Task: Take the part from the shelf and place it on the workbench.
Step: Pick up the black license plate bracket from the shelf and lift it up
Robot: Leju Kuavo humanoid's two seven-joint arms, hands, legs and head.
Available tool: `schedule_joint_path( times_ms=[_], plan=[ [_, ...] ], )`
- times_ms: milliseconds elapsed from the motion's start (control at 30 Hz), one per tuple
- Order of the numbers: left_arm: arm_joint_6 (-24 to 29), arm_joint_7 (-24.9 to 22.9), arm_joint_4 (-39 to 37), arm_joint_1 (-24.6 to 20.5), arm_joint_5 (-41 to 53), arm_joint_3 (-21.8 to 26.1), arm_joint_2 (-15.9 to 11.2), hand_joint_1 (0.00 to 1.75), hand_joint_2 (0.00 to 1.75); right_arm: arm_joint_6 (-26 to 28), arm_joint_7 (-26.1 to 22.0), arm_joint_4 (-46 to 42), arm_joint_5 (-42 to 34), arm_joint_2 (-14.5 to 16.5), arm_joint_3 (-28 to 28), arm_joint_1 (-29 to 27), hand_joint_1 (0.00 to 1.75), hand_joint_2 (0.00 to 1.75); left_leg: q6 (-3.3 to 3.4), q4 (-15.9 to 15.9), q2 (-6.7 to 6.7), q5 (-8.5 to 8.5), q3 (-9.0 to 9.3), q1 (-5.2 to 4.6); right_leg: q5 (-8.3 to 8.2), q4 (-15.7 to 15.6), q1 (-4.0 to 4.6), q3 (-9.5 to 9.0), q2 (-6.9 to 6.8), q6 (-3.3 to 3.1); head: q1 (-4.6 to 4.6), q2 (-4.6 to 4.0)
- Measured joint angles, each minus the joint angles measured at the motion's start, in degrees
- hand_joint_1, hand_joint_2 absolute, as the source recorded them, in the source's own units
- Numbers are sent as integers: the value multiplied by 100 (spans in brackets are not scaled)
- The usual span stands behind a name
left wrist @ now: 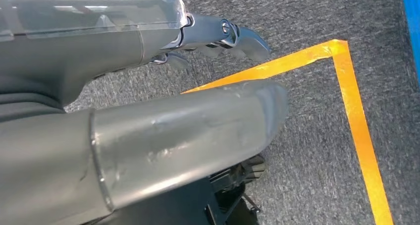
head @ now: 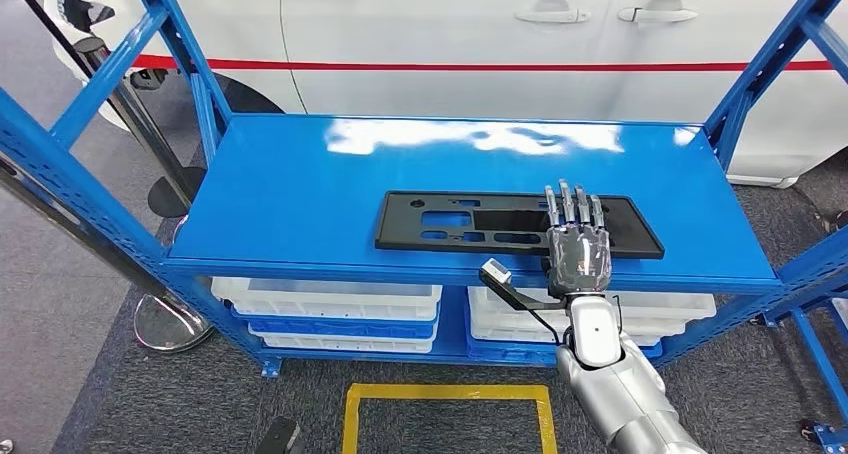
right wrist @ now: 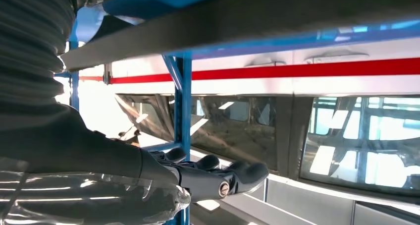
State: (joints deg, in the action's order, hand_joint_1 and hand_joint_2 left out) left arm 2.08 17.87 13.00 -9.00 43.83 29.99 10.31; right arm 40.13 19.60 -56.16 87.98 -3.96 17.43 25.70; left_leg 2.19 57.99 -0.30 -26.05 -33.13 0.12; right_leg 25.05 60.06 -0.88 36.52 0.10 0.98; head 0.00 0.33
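**Right hand flat over the part at the shelf's front edge**

Nearest, the left hand (left wrist: 208,61) hangs over grey carpet beside orange floor tape (left wrist: 354,111); its thumb and fingers are apart and it holds nothing.

Further out, the right hand (head: 578,242) reaches over the front lip of the blue shelf (head: 300,189), palm down, fingers straight and close together. It lies over the right-hand half of the black part (head: 455,219), a long flat panel with cutouts lying parallel to the front edge. The fingers are not wrapped around it; whether the palm presses on it or floats just above cannot be told.

To the left of the hand most of the part lies uncovered, with bare shelf surface beyond it. To the right, a short end of the part runs on before bare blue top. Blue uprights stand at both ends. Below the hand, white bins (head: 330,309) sit on the lower level.

Farthest, behind the shelf, stands a white car (head: 480,34) with a red stripe.
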Motion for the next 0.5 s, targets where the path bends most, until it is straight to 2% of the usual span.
schedule_joint_path(
  times_ms=[67,133,167,200,233,267,333,367,433,500],
  plan=[
    [3,3,0,-17,4,0,11,0,0,0,-22,-3,0,0,-17,15,88,175,39,-77,9,61,35,28,272,390,2,165,-4,41,2,0],
    [5,5,0,-25,8,1,14,0,0,-1,-45,2,-1,1,-38,12,174,175,63,-85,8,67,29,18,613,1058,3,468,-4,65,2,0],
    [8,3,0,-22,8,1,14,0,0,-2,-61,4,-1,1,-49,0,175,175,69,-80,8,65,27,14,679,1289,-1,573,-4,74,2,0],
    [10,2,0,-19,5,2,14,0,0,-2,-80,6,-1,1,-56,-10,175,175,66,-71,7,59,27,14,632,1327,-10,587,-5,83,1,0],
    [13,2,0,-18,2,2,15,0,0,-1,-101,6,-1,1,-62,-15,175,175,59,-57,5,50,27,15,501,1184,-23,509,-6,89,2,0],
    [14,4,0,-19,-2,2,17,0,0,-1,-118,5,-1,1,-67,-14,175,175,46,-33,3,32,28,19,309,865,-38,342,-8,93,2,0],
    [17,12,0,-29,-8,2,23,0,0,-1,-149,1,-1,1,-78,-6,175,175,0,41,-4,-18,7,10,91,243,-47,20,-6,79,0,0],
    [19,15,0,-35,-10,2,26,0,0,-1,-160,-2,-1,2,-82,-6,175,175,-24,74,-7,-39,-8,1,60,67,-44,-63,-4,62,0,0],
    [23,19,0,-41,-13,2,27,0,0,0,-168,-5,-1,3,-84,-11,175,175,-68,97,-11,-53,-26,-13,77,10,-20,-71,4,5,-2,0],
    [25,20,0,-39,-15,2,27,0,0,0,-168,-8,-1,5,-85,-10,175,175,-121,138,-8,-108,-48,0,65,-15,-31,-84,-2,-63,-1,0]
  ],
)
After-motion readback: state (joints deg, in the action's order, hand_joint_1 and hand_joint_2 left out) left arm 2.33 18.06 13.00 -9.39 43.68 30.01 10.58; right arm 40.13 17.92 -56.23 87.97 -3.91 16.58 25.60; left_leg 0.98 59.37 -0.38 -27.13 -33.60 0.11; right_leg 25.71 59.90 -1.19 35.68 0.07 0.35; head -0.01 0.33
